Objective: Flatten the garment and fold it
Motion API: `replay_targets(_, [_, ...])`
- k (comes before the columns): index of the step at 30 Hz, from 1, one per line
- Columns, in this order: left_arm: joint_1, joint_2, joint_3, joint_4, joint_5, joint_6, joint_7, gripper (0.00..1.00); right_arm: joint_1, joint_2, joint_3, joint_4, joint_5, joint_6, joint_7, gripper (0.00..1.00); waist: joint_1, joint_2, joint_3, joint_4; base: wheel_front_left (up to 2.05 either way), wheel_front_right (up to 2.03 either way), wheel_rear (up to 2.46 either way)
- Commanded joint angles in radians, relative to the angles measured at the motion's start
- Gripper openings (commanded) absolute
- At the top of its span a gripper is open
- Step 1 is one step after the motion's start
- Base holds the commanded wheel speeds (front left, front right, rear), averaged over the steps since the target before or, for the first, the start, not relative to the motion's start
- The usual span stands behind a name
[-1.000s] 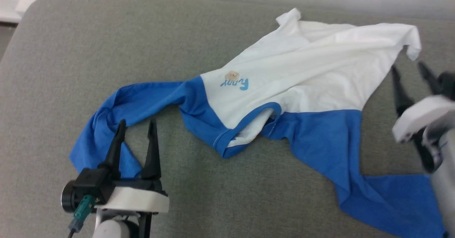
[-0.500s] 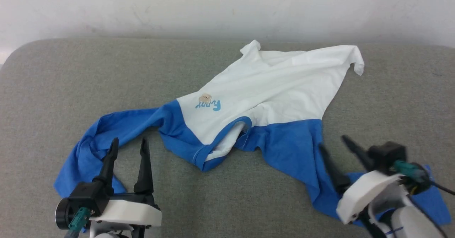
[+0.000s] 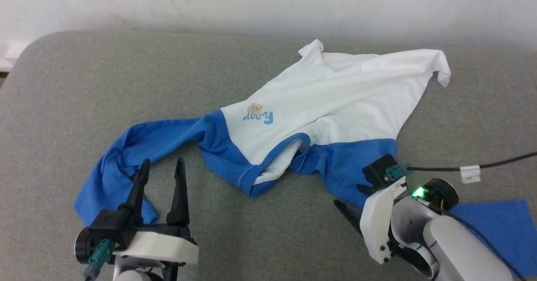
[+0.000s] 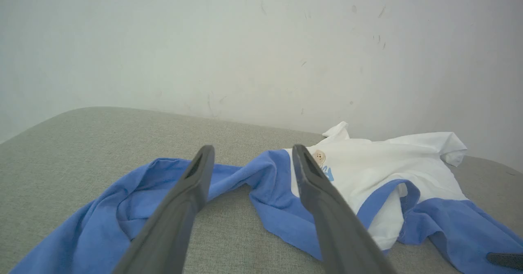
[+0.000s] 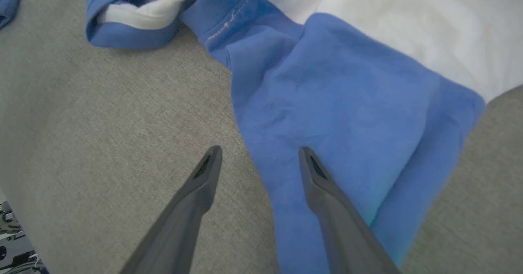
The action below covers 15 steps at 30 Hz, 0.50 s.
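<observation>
The garment (image 3: 335,100) lies crumpled on a grey cushion (image 3: 84,84). Its white body points toward the far right and the blue neck trim faces me. One blue sleeve (image 3: 138,142) curls off to the left, the other (image 3: 495,226) trails to the lower right. My left gripper (image 3: 161,165) stands open just in front of the left sleeve, holding nothing; its wrist view shows the gripper (image 4: 252,151) above the cushion, short of the cloth. My right gripper (image 3: 350,197) is turned to the left, open, at the right sleeve's edge. In its wrist view the gripper (image 5: 259,153) straddles the blue edge (image 5: 347,102).
A white wall (image 3: 268,4) runs behind the cushion. The cushion's rounded corner (image 3: 29,50) is at the far left. A black cable with a white tag (image 3: 470,172) hangs from my right wrist over the cushion.
The head camera has shifted. My right gripper has come from beside the white hem at the far right down to the right sleeve and turned leftward. The left gripper has stayed put.
</observation>
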Motion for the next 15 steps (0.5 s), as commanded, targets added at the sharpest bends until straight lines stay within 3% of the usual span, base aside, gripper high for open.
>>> replay_targets(1, [-0.019, -0.002, -0.007, 0.003, -0.008, 0.002, -0.005, 1.0, -0.032, -0.007, 0.016, 0.04, 0.006, -0.001, 0.011, 1.0, 0.0, 0.0, 0.021, 0.019, 0.0, 0.0, 0.0])
replay_targets(7, [-0.031, -0.002, -0.025, 0.018, -0.018, 0.006, -0.005, 1.0, -0.079, -0.008, 0.087, 0.215, 0.054, -0.001, 0.083, 1.0, 0.0, 0.0, 0.033, 0.035, 0.0, 0.0, 0.0])
replay_targets(8, [-0.031, -0.002, -0.029, 0.024, -0.016, 0.003, -0.005, 1.0, -0.079, -0.01, 0.101, 0.235, 0.064, -0.001, 0.104, 0.54, 0.0, 0.0, 0.033, 0.036, 0.0, 0.0, 0.0])
replay_targets(9, [-0.032, -0.002, -0.033, 0.03, -0.011, 0.0, -0.005, 1.0, -0.077, -0.008, 0.112, 0.249, 0.082, -0.001, 0.124, 0.35, 0.0, 0.0, 0.032, 0.037, 0.0, 0.0, 0.0])
replay_targets(10, [-0.034, -0.002, -0.036, 0.039, -0.01, -0.005, -0.005, 1.0, -0.075, -0.007, 0.12, 0.257, 0.1, -0.001, 0.136, 0.0, 0.0, 0.0, 0.03, 0.036, 0.0, 0.0, 0.0])
replay_targets(15, [-0.089, 0.029, -0.07, 0.099, -0.019, -0.044, 0.05, 1.0, -0.085, -0.012, 0.131, 0.259, 0.129, -0.001, 0.1, 0.0, 0.0, 0.0, 0.016, 0.024, 0.0, 0.0, 0.0])
